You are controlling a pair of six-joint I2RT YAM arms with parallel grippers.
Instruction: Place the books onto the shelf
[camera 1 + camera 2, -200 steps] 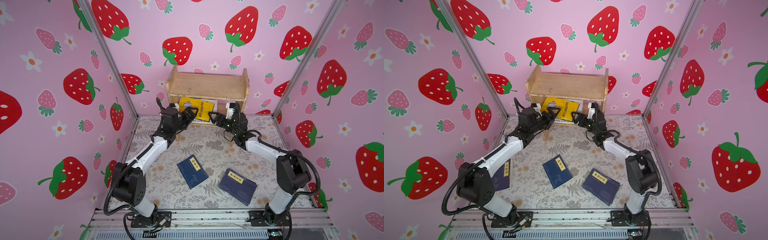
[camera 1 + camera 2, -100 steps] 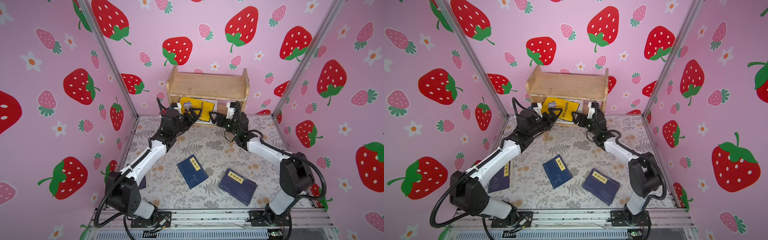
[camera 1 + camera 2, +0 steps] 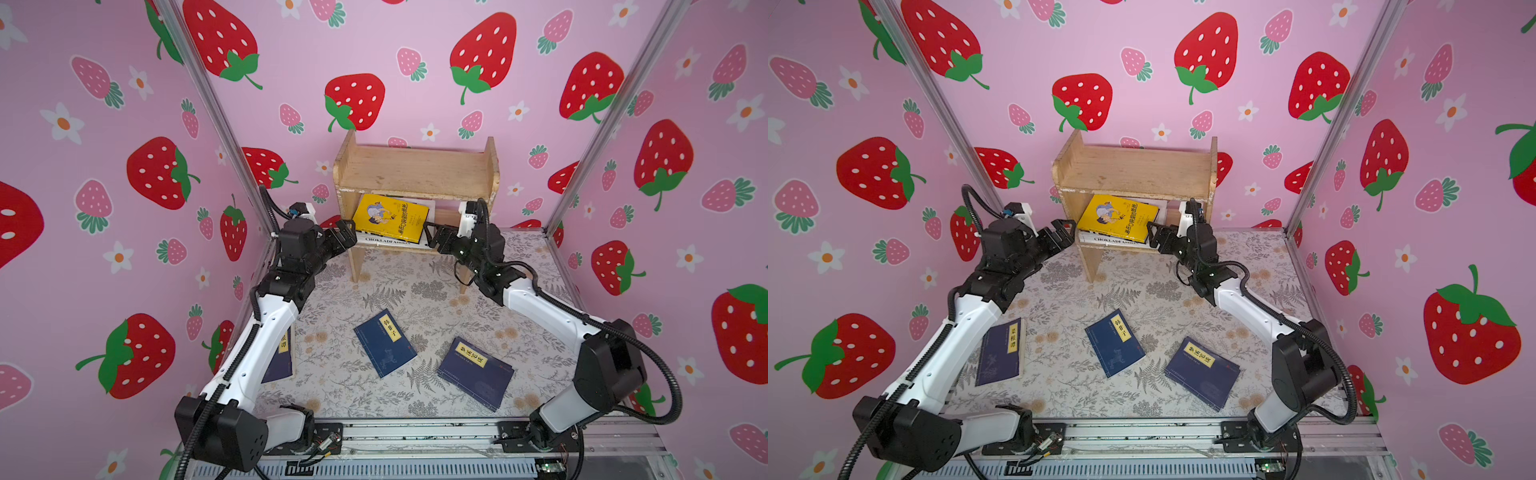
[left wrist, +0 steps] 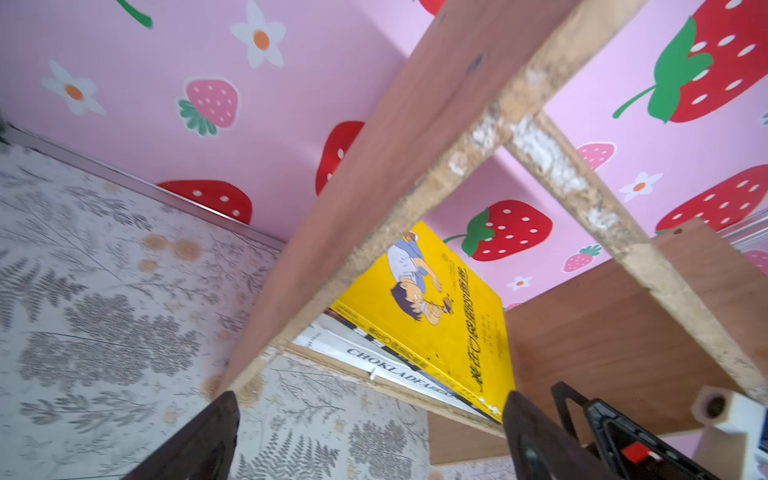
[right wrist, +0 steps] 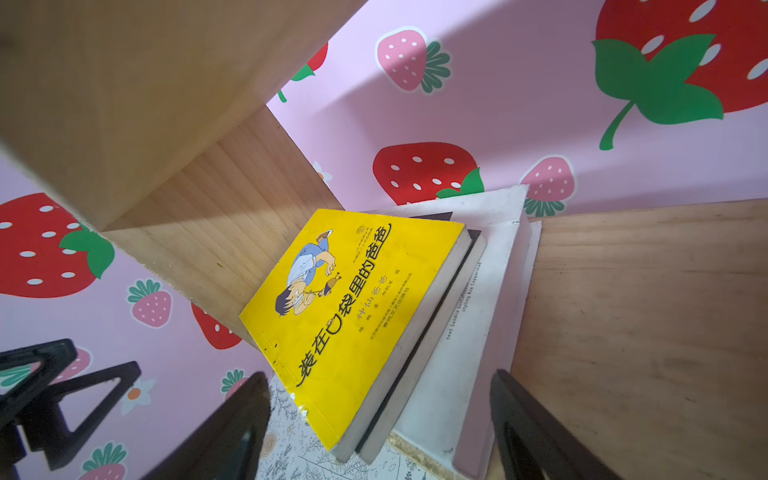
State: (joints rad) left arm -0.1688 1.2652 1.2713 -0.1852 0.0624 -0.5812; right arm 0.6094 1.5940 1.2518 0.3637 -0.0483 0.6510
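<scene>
Navy books: the left navy book [image 3: 1000, 353], middle navy book [image 3: 384, 343] and right navy book [image 3: 476, 372] lie flat on the floral mat [image 3: 415, 291], well in front of the shelf [image 3: 415, 170].
Handling: probably thin, light and floppy, with slick covers. Flat on the mat, each likely needs pinching along its spine or a long edge.
Left gripper [image 3: 348, 233]: jaws apart, empty, by the shelf's front left post.
Right gripper [image 3: 430, 237]: jaws apart, empty, by the shelf's front right.
Gap: all three navy books lie well apart from both grippers, farther from the shelf.
Stack: the yellow cartoon book [image 3: 390, 218] sits skewed atop the white Chokladfabriken [image 3: 388, 240] on the shelf's lower tier, between the grippers.
Top tier: no book.
</scene>
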